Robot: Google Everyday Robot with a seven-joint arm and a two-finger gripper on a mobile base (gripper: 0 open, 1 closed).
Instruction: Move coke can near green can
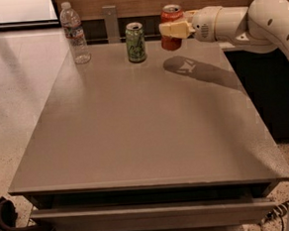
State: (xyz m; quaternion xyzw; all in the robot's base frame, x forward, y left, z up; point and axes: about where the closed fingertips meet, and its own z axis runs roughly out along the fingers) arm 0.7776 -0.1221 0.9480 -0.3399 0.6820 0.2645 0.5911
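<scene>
Camera view:
Hand (171, 30): upper right of centre, clamped around the coke can (171, 15).
Coke can: upright, seemingly lifted off the counter (136, 133), near the green can (135, 42) but apart.
Green can: stood upper centre.
Advice: lowering straight and upright seemed best, with a gap left so nothing nudged the green can.

1. Arm (271, 14): glossy cream-white shell in thick, rounded segments.
2. Small dark round dots mark the shell near its bend.
3. Wrist (212, 25): a cream cylinder with a grey disc on its side.
4. Tool (170, 29): blunt pale-yellow fingers (179, 29), over the surface's (136, 138) far edge, closed around the coke can (172, 44).
</scene>
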